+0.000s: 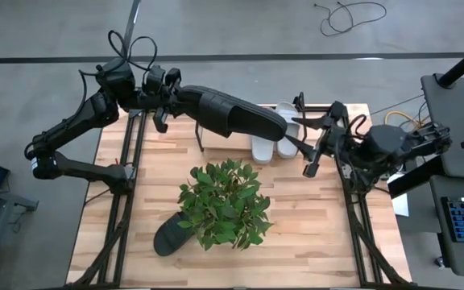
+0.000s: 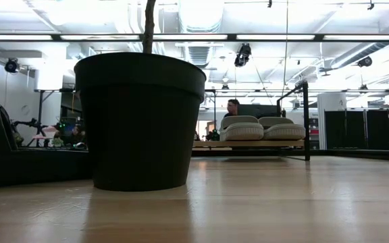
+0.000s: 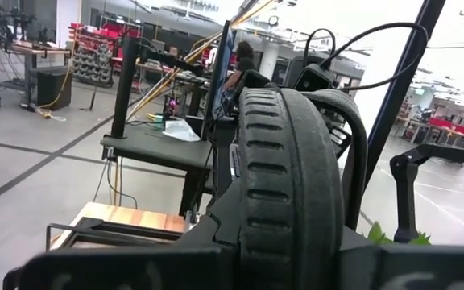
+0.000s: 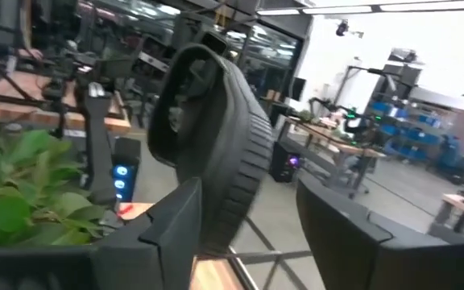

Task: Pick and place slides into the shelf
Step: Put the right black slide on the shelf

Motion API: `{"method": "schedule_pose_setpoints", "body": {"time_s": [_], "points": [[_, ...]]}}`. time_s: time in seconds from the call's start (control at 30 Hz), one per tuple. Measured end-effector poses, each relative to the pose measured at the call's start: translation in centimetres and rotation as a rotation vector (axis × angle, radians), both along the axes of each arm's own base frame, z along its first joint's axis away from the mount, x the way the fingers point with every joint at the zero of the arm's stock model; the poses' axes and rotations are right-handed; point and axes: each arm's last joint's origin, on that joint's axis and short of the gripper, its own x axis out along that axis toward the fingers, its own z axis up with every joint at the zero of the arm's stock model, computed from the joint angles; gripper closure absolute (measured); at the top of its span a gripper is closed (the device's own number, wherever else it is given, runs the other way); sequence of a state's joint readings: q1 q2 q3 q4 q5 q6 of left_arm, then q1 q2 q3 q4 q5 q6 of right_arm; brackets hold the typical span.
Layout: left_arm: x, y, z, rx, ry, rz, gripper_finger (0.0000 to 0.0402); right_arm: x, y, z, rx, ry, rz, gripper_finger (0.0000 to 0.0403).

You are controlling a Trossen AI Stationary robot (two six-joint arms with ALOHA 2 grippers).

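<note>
My left gripper (image 1: 170, 98) is shut on a black slide (image 1: 232, 117) and holds it in the air over the far part of the table, above the shelf (image 1: 200, 138). The slide stands upright in the middle of the left wrist view (image 3: 296, 185). My right gripper (image 1: 303, 153) is open at the slide's other end; in its wrist view its fingers (image 4: 176, 234) stand on either side of the slide (image 4: 216, 137). Two light grey slides (image 1: 274, 137) lie side by side on the shelf, also seen in the low view (image 2: 262, 128). The second black slide (image 1: 170, 235) lies on the table next to the plant. My left gripper pinches the black slide's end nearest the table's left side (image 1: 185, 101) between its two fingers, coming level from the left. The slide is lifted clear and reaches out toward the right. My right gripper: I cannot tell whether its fingers touch the slide's far end (image 1: 284, 133).
A green leafy plant (image 1: 225, 201) in a black pot (image 2: 140, 121) stands in the table's middle. The shelf's upright end (image 2: 307, 121) rises at the far right. Black frame rails (image 1: 127, 185) run along both table sides. A person (image 2: 231, 106) sits beyond the table.
</note>
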State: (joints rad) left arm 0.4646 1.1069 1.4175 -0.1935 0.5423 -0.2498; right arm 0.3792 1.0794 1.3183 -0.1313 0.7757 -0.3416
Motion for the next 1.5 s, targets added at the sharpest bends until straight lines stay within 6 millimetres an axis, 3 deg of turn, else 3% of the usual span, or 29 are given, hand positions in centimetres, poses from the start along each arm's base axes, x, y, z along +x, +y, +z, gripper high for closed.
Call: {"method": "schedule_pose_setpoints", "body": {"time_s": [0.3,0.63,0.8,1.0,1.27,1.5], "points": [[0.0,0.0,0.0,0.006,-0.006,0.001,0.0379,1.1,-0.9,-0.3,0.054,-0.018,0.018,0.017],[0.6,0.3,-0.2,0.005,-0.005,0.002,0.0379,3.5,-3.1,-1.3,0.099,-0.003,0.005,0.0185],[0.7,0.4,-0.2,0.006,-0.004,-0.001,0.0379,4.0,-3.6,-1.4,0.113,-0.01,0.036,0.0228],[0.6,0.3,-0.2,0.013,-0.007,-0.003,0.0372,4.0,-3.7,-1.5,0.093,0.0,0.026,0.0347],[0.6,0.3,-0.2,0.016,-0.005,-0.003,0.0296,3.9,-3.9,-1.6,0.063,0.023,-0.057,0.0347],[-0.6,-0.3,0.5,0.175,-0.056,0.015,0.0279,1.8,-4.3,-0.7,0.061,-0.012,-0.102,0.0347]]}}
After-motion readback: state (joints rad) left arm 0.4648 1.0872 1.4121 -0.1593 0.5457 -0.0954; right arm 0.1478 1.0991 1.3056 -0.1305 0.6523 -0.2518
